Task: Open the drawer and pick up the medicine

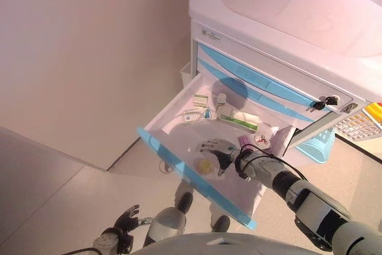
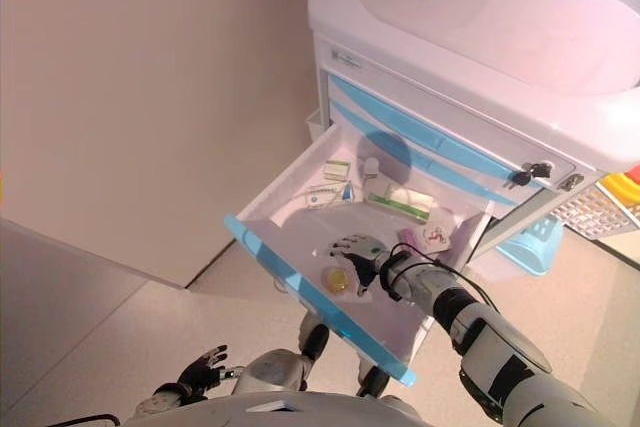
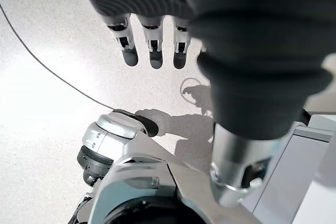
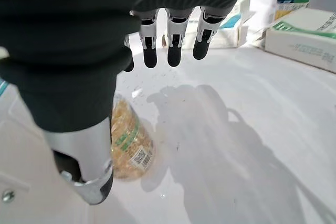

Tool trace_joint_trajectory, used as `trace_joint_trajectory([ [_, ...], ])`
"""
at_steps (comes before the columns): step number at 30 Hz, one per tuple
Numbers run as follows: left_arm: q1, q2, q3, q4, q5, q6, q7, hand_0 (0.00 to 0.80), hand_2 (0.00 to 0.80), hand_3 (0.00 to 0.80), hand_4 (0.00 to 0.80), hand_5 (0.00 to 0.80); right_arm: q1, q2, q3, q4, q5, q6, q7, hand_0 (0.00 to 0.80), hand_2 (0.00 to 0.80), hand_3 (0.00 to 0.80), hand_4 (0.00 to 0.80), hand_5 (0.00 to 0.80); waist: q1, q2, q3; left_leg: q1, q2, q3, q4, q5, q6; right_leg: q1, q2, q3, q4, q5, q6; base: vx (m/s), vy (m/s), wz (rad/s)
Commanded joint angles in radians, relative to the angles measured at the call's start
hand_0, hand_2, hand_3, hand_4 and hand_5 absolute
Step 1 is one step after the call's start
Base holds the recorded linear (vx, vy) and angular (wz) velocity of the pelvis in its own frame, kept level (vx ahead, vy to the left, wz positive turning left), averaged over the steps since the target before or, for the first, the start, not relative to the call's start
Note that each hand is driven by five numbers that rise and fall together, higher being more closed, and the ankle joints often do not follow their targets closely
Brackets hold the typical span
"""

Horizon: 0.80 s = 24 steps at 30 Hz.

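Cart: white medical cart with blue-fronted drawers, standing against a plain wall; keys hang from a lock on its right front.
Drawer: a lower drawer pulled well out, its blue front towards the robot; white inside.
Medicine: small bottle of yellowish pills with a green label, lying on its side on the drawer floor near the blue front. It shows as a yellow spot in the head views.
Right hand: right hand is inside the drawer, just above and beside the bottle. In the wrist view its fingers hang straight and relaxed, thumb close by the bottle. Nothing is grasped; whether the thumb touches the bottle cannot be told.
Other contents: green-and-white box towards the back of the drawer, a small box and a white bottle behind it, a flat packet to the left, a pink-and-white item at the right side.
Left hand: left hand low at the robot's side over the grey floor, well away from the cart; fingers loose, holding nothing.
Beside the cart: pale blue basket on the floor at the right; a white mesh tray further right.
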<state>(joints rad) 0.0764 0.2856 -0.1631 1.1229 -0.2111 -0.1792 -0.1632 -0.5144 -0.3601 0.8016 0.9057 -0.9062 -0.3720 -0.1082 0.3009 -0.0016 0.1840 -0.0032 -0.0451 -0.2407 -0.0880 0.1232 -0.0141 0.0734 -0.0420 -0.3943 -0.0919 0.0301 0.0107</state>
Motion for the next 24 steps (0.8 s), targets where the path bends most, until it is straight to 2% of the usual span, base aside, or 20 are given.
trace_joint_trajectory([
  [1,-0.029,0.025,-0.047,0.026,0.019,-0.033,-0.009,0.000,0.000,0.000,0.000,0.000,-0.068,0.028,0.059,-0.014,-0.010,-0.037,-0.037,0.000,0.000,0.000,0.000,0.000,0.024,-0.023,0.011,0.002,-0.050,0.010,0.013,-0.087,0.007,0.030,-0.042,0.022,0.053,-0.043,0.063,0.007,0.013,0.04],
  [19,-0.031,0.024,-0.046,0.028,0.021,-0.032,-0.010,0.000,0.000,0.000,0.000,0.000,-0.050,0.050,0.070,-0.006,-0.008,-0.043,-0.054,0.000,0.000,0.000,0.000,0.000,0.031,-0.026,0.012,0.002,-0.049,0.007,0.010,-0.084,0.010,0.031,-0.046,0.019,0.050,-0.038,0.071,0.001,0.001,0.00],
  [20,-0.031,0.024,-0.047,0.027,0.021,-0.032,-0.008,0.000,0.000,0.000,0.000,0.000,-0.050,0.052,0.069,-0.005,-0.011,-0.039,-0.047,0.053,0.053,0.053,0.053,0.053,0.031,-0.026,0.012,0.003,-0.049,0.007,0.009,-0.084,0.010,0.030,-0.046,0.019,0.050,-0.038,0.071,0.000,0.000,0.00],
  [21,-0.032,0.023,-0.047,0.026,0.021,-0.031,-0.008,0.000,0.000,0.000,0.000,0.000,-0.049,0.054,0.072,-0.005,-0.014,-0.030,-0.036,0.574,0.574,0.574,0.574,0.574,0.031,-0.026,0.012,0.003,-0.049,0.007,0.009,-0.085,0.010,0.030,-0.046,0.020,0.050,-0.038,0.071,0.000,0.000,0.00],
  [22,-0.032,0.024,-0.046,0.026,0.021,-0.031,-0.008,0.000,0.000,0.000,0.000,0.000,-0.048,0.054,0.072,-0.005,-0.017,-0.028,-0.032,0.800,0.800,0.800,0.800,0.800,0.031,-0.026,0.012,0.003,-0.049,0.007,0.009,-0.085,0.010,0.030,-0.046,0.020,0.050,-0.038,0.072,0.000,0.000,0.00],
  [24,-0.032,0.023,-0.048,0.024,0.019,-0.032,-0.005,0.000,0.000,0.000,0.000,0.000,-0.044,0.054,0.075,-0.002,-0.021,-0.022,-0.026,0.800,0.800,0.800,0.800,0.800,0.032,-0.027,0.014,0.003,-0.049,0.006,0.009,-0.084,0.011,0.031,-0.046,0.019,0.050,-0.038,0.072,0.000,0.000,0.00],
])
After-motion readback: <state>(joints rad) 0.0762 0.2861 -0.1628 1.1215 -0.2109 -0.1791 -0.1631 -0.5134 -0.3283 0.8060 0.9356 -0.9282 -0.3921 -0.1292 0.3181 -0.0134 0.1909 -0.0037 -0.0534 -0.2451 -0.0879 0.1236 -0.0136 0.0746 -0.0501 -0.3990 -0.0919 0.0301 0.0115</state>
